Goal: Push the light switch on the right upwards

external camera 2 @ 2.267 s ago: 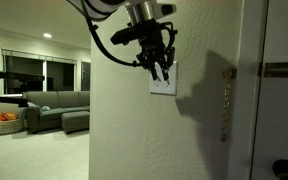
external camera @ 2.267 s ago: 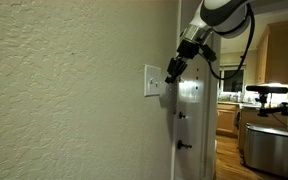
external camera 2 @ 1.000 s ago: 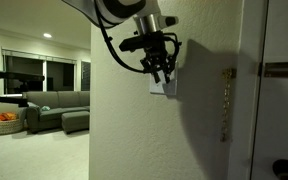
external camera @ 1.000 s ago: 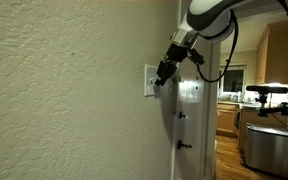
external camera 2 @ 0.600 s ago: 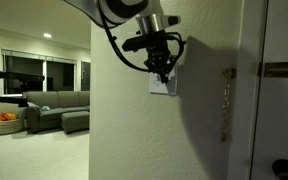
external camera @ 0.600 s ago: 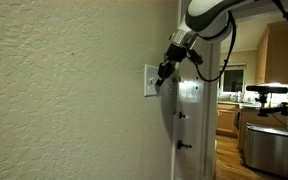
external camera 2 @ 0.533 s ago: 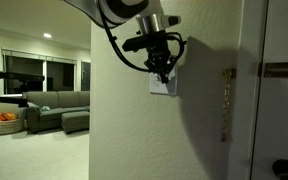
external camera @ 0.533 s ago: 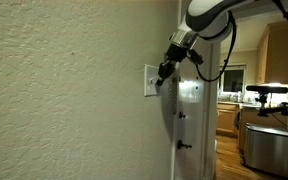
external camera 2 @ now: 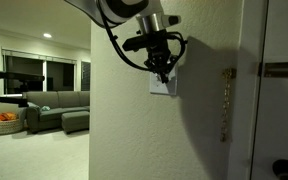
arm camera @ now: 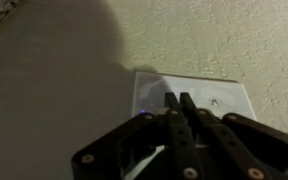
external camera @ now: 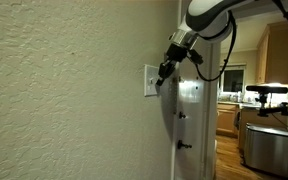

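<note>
A black robot claw [arm camera: 179, 102] is held against a white light switch plate [arm camera: 224, 105] on a pale, textured wall [arm camera: 244, 40]. In the wrist view its two fingers [arm camera: 171, 125] are close together with a narrow gap between them. Their tips lie on the middle of the plate. The switch toggles are hidden under the fingers, so I cannot tell how they are set or which one is touched. Bare plate shows on both sides of the claw and just past its tips.

In an exterior view, the claw [external camera 2: 162, 72] points down at the plate [external camera 2: 162, 87], whose lower part shows just below the tips. The claw's shadow falls on the wall beside it. Black cables [external camera 2: 112, 45] loop from the arm [external camera 2: 124, 8] above the claw. A white door [external camera 2: 274, 100] with a hinge [external camera 2: 224, 100] stands well apart to one side. A grey sofa [external camera 2: 59, 108] sits far off in a lit room on the other side.

In an exterior view from along the wall, the claw [external camera: 162, 72] comes in at a slant from above, and its tips meet the plate [external camera: 150, 81]. The white door [external camera: 189, 125] is just behind the claw.
</note>
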